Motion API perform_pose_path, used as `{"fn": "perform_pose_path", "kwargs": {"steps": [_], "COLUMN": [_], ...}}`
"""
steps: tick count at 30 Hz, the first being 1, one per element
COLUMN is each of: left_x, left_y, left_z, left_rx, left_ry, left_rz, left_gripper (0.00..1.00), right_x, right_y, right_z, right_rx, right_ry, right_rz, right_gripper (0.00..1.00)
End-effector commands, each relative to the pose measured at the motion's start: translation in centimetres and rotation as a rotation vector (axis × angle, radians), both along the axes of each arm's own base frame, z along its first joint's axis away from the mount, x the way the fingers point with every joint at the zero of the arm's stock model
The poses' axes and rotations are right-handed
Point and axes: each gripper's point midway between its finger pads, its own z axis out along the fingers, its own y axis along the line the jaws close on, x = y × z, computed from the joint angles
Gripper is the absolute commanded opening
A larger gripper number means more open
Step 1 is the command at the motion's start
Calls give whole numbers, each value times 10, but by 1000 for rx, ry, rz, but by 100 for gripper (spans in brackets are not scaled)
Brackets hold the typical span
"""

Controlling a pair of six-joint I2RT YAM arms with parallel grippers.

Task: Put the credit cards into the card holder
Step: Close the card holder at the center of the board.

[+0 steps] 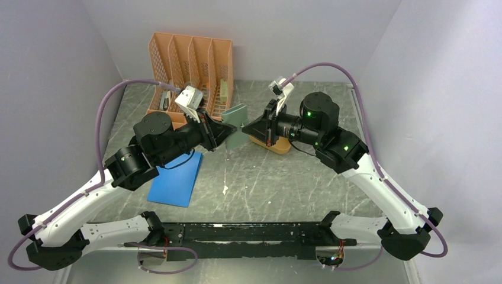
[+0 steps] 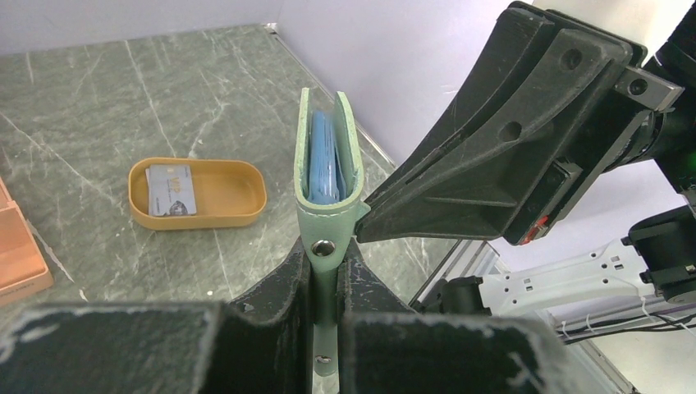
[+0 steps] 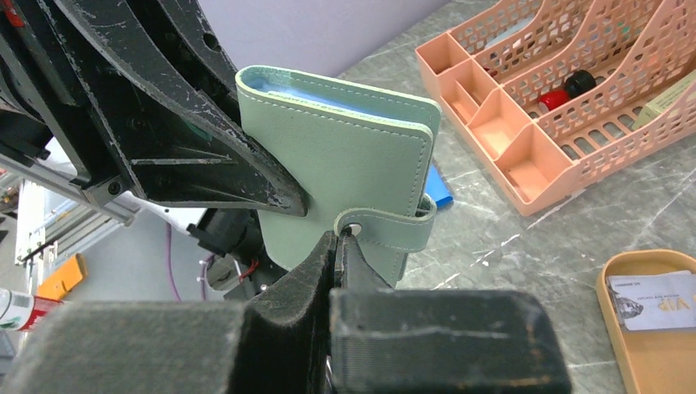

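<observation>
Above the table my left hand is squeezing the wallet; my closed right hand, at three o'clock, risks yanking it loose by tugging hard.

**Clearance around the raised card holder**
The card holder, clamped between the left gripper and the right gripper, blocks the space above the table's middle. A peach organizer fills the far edge towards the left corner. A yellow tray lies under the right gripper, and a blue pad lies near-left. Bare surface remains near-centre and along the right edge.
</observation>
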Motion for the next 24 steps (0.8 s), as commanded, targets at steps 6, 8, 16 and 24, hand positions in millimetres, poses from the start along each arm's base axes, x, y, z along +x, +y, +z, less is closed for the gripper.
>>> {"fn": "perform_pose_path", "kwargs": {"steps": [6,8,16,24], "left_x": [-33,-37,-52,-65], "left_y": [-25,-28,-38,-41], "left_z": [43,43,50,62], "left_rx": [-116,-122,-158,-200], "left_ry": [-64,-64,-57,-62], "left_rz": [-225,-257,-359,-428], "left_gripper": [5,5,5,5], "right_x": [4,5,8,12], "right_y": [6,7,9,12], "right_z": [8,7,4,0], "right_rx": [22,19,13,5], "right_ry": [-1,1,6,18], "right_rz": [3,3,-5,-11], "right_gripper": [0,0,0,0]}}
